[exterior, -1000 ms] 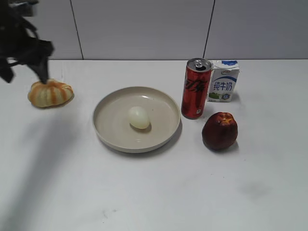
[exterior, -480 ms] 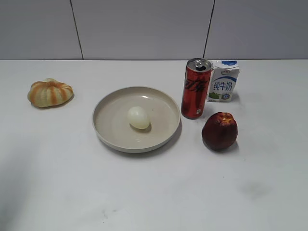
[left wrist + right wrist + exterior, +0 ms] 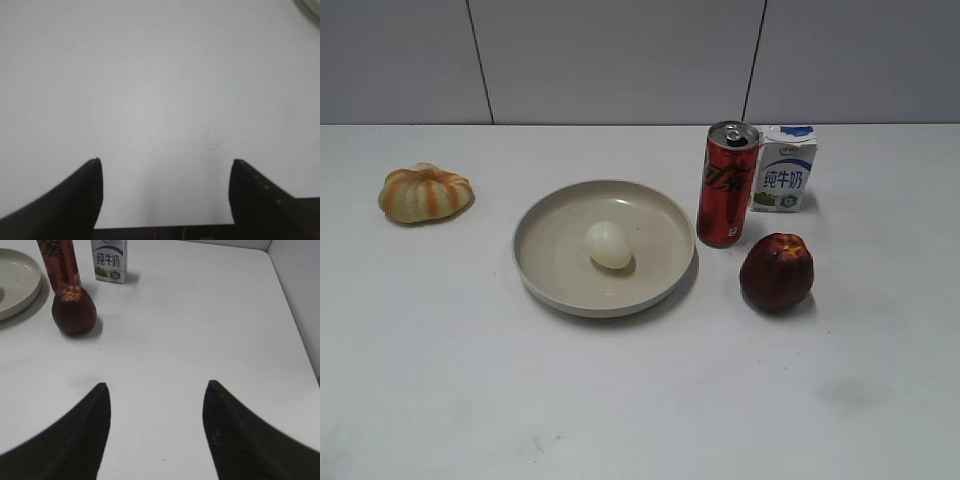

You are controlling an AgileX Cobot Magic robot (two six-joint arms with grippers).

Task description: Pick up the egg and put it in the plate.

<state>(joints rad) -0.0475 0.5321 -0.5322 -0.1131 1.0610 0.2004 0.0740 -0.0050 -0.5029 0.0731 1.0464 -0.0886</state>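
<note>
Exterior view: the dark arm that hung over the far left of the table a second ago is gone from sight; it had already left half a second ago, and nothing else has shifted since. Egg [image 3: 608, 244] lies inside the plate [image 3: 545, 270], about at its centre, resting on the dish floor. Plate sits mid-table [image 3: 640, 400]. Orange-striped bread roll far left, well apart from the plate. Red can [image 3: 727, 184] upright just right of the plate's far rim; milk carton [image 3: 784, 168] upright just right of the can and slightly farther back. Dark red apple [image 3: 777, 271] nearer than the can, right of the plate. No arm or gripper shows in this view; nothing lies over the plate or egg.

Left wrist view: left gripper [image 3: 165, 175] over bare white table, fingers [image 3: 82, 192] spread wide, nothing between them. A sliver of the plate rim shows at the top right corner.

Right wrist view: right gripper [image 3: 156, 405] over open table on the right side, fingers [image 3: 235, 435] partly open, holding nothing. Ahead to the left: apple [image 3: 73, 310], can [image 3: 59, 262] behind it, carton [image 3: 109, 260] to the can's right, plate edge [image 3: 20, 287] at far left. Egg not visible here.
</note>
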